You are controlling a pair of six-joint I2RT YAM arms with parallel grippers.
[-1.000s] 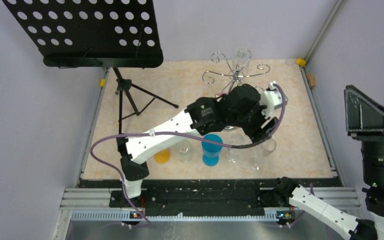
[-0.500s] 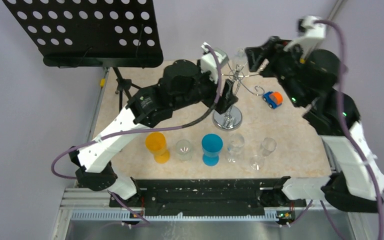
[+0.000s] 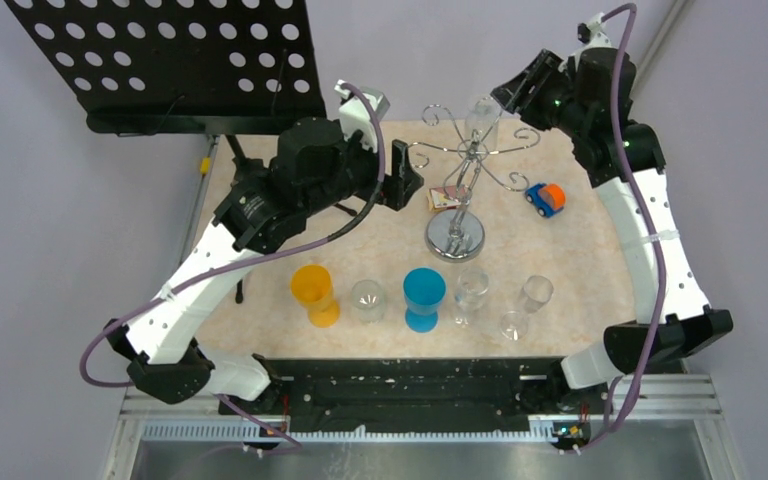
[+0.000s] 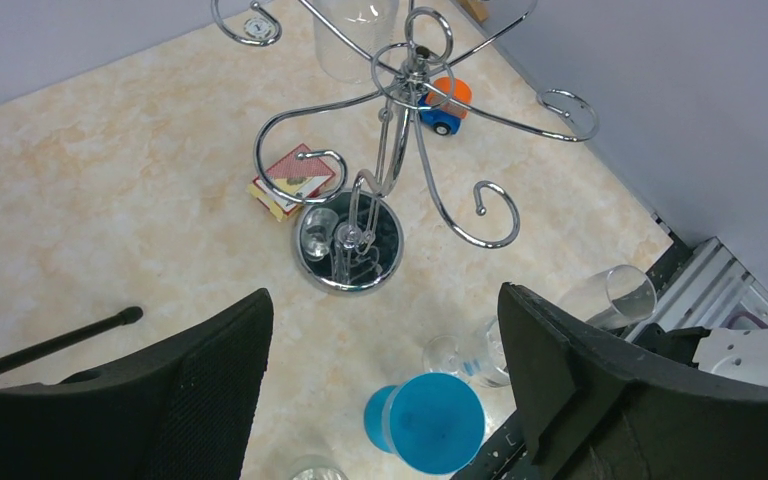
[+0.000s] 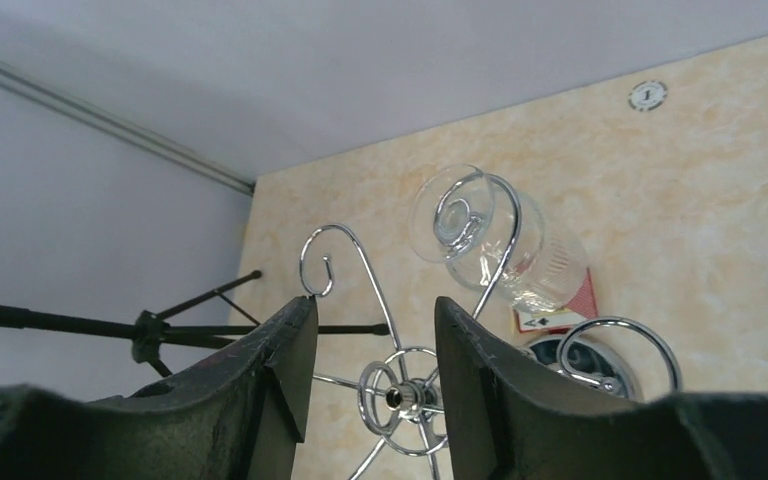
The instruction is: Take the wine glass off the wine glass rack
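Wine glass rack (image 3: 455, 238): upright on the desk (image 3: 390, 255), disc base flat, curled arms fanning from the top of the post.
Wine glass (image 5: 480, 235): hangs bowl-down from the rack's far arm, its foot caught in the wire curl.
Right fingers (image 5: 285, 365): partly spread, pinching nothing; raised at the rack's far right, near the hung glass, apart from it.
Left fingers (image 4: 225, 350): spread wide, empty; raised left of the rack, clear of its arms.
Toy car (image 3: 545, 198): right of the rack's base.
Card box (image 3: 447, 197): just beside the rack's base, far side.
Orange cup (image 3: 315, 292), blue cup (image 3: 424, 297), clear glasses (image 3: 368, 298): a row on the rack's near side.
Music stand (image 3: 175, 60): well left of the rack.
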